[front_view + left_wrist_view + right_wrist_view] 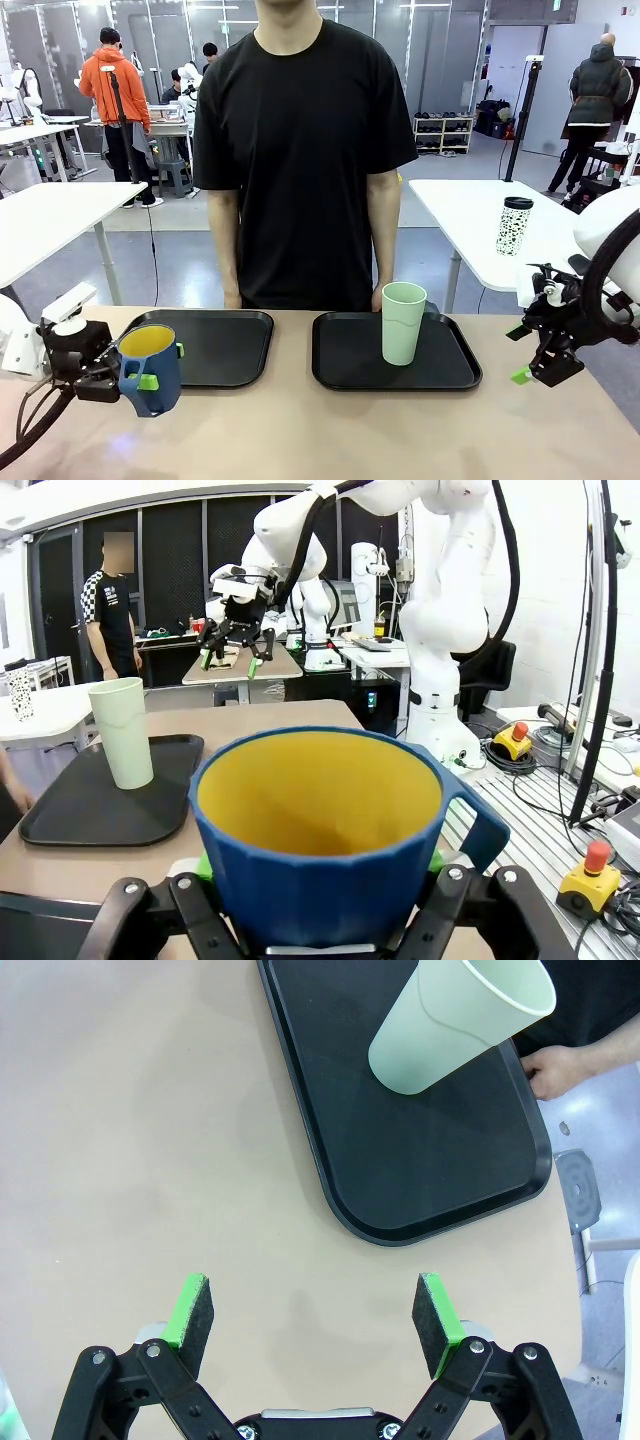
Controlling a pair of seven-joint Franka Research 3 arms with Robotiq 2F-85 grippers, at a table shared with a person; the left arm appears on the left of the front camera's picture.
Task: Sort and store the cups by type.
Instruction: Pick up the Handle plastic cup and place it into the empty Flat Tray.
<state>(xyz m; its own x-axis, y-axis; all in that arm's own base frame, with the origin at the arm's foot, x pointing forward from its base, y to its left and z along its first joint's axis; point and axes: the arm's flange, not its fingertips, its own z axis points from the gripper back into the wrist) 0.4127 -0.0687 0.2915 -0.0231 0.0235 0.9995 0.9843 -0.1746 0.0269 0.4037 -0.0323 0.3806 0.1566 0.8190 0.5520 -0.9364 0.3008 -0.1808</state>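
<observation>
Left gripper [128, 383] clamped on the blue mug [151, 369] (yellow inside, upright) — held above the table's [330, 430] left near edge, just short of the left tray [225, 345]. Green tumbler [403, 322] stands upright near the right tray's [350, 365] middle. Right gripper [315, 1325] spread wide, holding nothing — over bare table beside the right tray.

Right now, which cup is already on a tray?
The mint-green tumbler, standing upright on the right-hand tray. The blue mug is off the trays, held by the left gripper.
</observation>
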